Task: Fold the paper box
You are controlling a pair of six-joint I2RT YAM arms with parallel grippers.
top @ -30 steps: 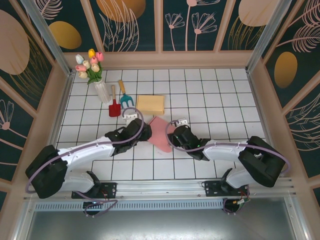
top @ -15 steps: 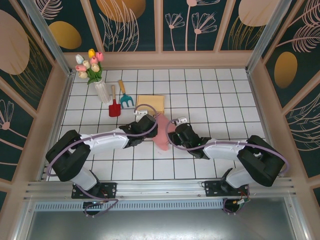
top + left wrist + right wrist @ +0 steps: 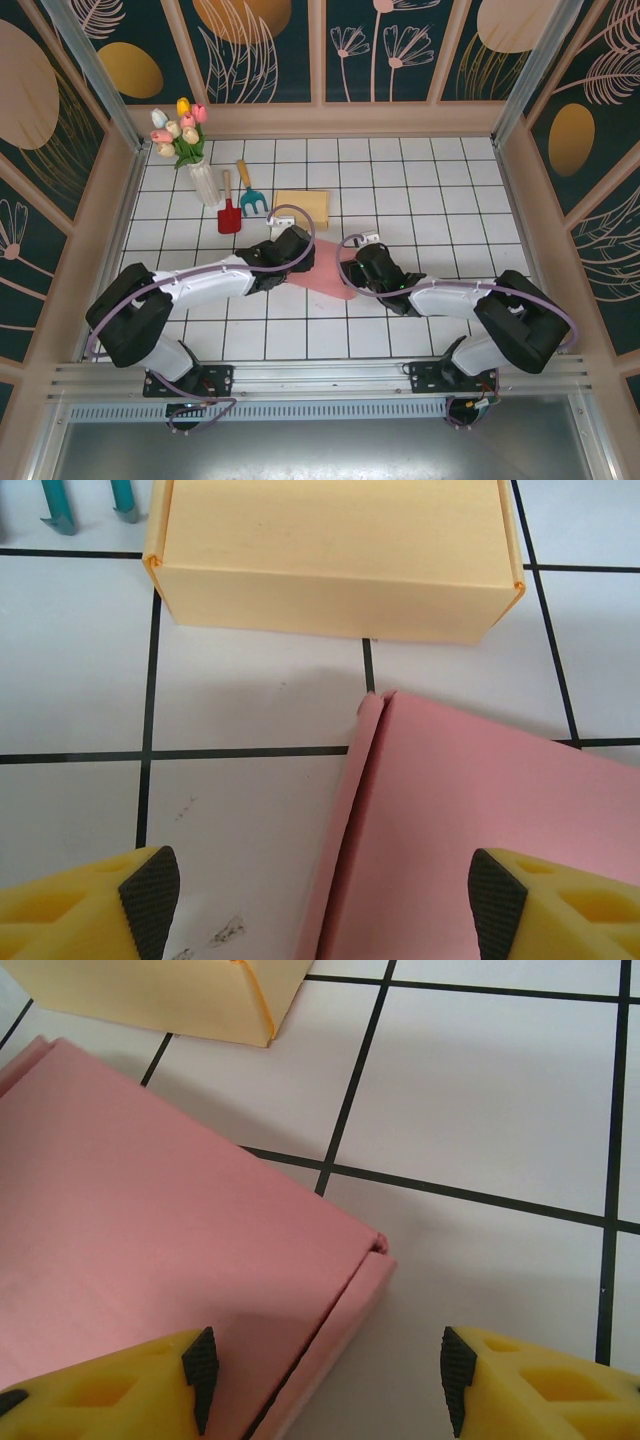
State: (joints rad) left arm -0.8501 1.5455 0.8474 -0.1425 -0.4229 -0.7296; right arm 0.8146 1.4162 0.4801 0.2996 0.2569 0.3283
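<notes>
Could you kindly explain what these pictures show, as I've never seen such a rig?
Two robot arms stand at a tiled table, each ending in a two-finger gripper. One picture looks down from above; the others come from wrist cameras. A pink paper box lies between the arms, a yellow box behind it; a vase of tulips, red shovel and teal rake sit left. The left gripper and right gripper are open, each over an edge of the pink box. Nothing is held.
</notes>
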